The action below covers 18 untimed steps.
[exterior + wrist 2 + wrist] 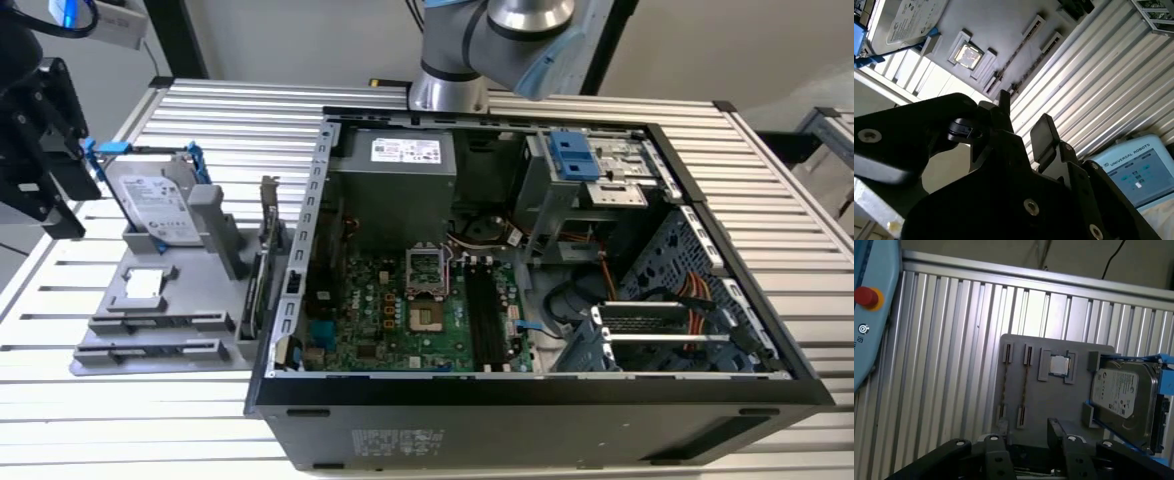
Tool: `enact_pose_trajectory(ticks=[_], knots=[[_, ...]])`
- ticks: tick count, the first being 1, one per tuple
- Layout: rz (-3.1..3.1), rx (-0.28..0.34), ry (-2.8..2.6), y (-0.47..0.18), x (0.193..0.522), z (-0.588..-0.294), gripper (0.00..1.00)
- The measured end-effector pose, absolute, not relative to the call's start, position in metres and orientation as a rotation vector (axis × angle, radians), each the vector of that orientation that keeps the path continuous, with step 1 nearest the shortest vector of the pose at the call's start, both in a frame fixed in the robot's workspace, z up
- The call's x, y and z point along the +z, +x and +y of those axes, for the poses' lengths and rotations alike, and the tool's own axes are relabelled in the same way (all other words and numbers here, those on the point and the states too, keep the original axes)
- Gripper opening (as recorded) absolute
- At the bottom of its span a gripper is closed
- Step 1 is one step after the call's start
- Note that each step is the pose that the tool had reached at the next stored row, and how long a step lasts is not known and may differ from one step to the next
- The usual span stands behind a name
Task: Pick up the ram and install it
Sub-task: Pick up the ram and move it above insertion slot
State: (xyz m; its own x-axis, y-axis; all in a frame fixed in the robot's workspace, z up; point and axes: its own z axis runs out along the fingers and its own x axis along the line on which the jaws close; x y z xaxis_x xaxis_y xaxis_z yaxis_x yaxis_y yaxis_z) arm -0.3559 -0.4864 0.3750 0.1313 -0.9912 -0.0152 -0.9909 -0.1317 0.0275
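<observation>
Two ram sticks stand on edge in the slots of a grey holder (pixel 107 360) on the exterior view's left, beside the computer case. One ram stick (pixel 158 321) (pixel 1005 385) (pixel 1016 52) lies next to the other ram stick (pixel 150 349) (pixel 1025 385) (pixel 1035 64). My gripper (pixel 51 175) (pixel 1026 442) (pixel 1021 120) hangs above the table, off the holder's side and apart from both sticks. Its black fingers (pixel 995 452) are open with nothing between them. The motherboard's long empty ram slots (pixel 481 318) lie inside the case.
The holder also carries a silver hard drive in a blue bracket (pixel 154 200) (pixel 1119 392), a square processor chip (pixel 144 285) (pixel 1059 365) and an upright card with a metal bracket (pixel 267 250). The open computer case (pixel 534 400) fills the middle of the ribbed metal table (pixel 240 110). A teach pendant (pixel 1134 167) lies nearby.
</observation>
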Motion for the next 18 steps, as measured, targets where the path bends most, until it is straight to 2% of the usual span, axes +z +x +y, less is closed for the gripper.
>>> enact_pose_trajectory(ticks=[18], knots=[[-2.062, -0.046, 2.355, -0.3559, 0.3691, -0.4864, 1.0]])
